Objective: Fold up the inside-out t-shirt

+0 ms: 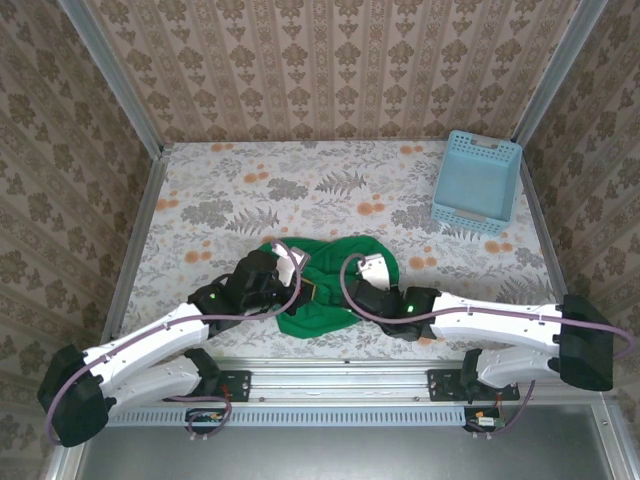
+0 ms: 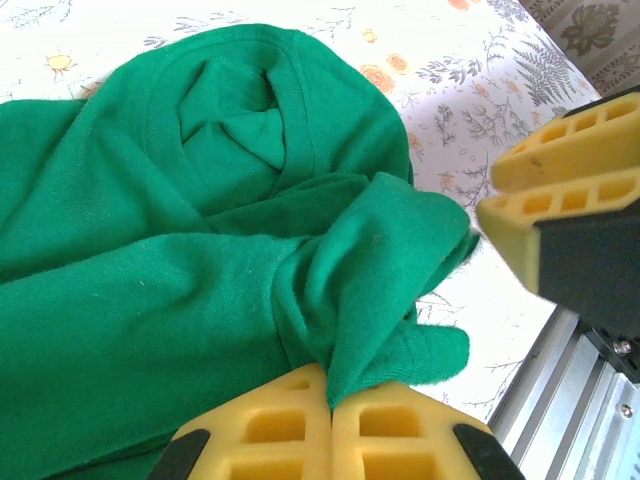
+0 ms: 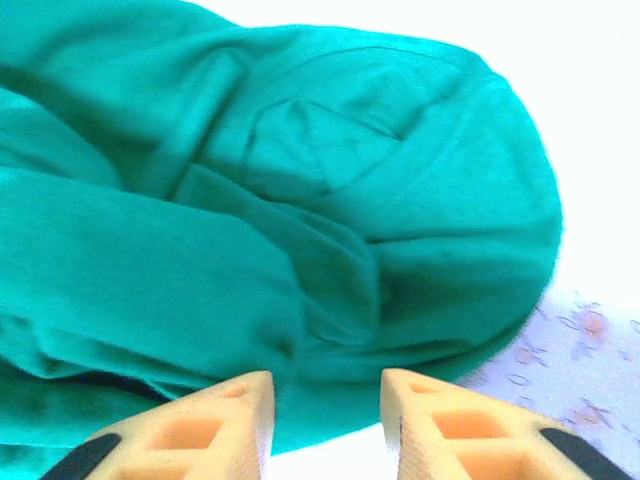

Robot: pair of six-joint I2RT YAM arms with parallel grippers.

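The plain bright green cloth t-shirt [image 1: 322, 305] lies in a wrinkled heap on the flowered counter [image 1: 300, 190], close to the near edge and between the two arms. It is not spread flat. Its round collar [image 2: 290, 110] is turned up and the body is bunched in thick folds, so I judge that the folding has hardly begun and the cloth must first be opened out.

The left hand [image 2: 330, 400] is clenched on a fold of the shirt, which looks like a sleeve. The cloth rises from between the yellow fingers, probably so that this corner can be pulled away from the heap. The right hand [image 3: 327, 385] stands with its fingers apart, low over the edge of the cloth, and grasps nothing. It seems to be looking for a second corner to take.

The shirt's near edge is just beside the metal rail [image 2: 560, 380] along the front of the counter, so there is little room toward the robot. Behind and to both sides the counter is free. The light blue plastic lattice basket [image 1: 476, 180] stands well apart in the far right corner.
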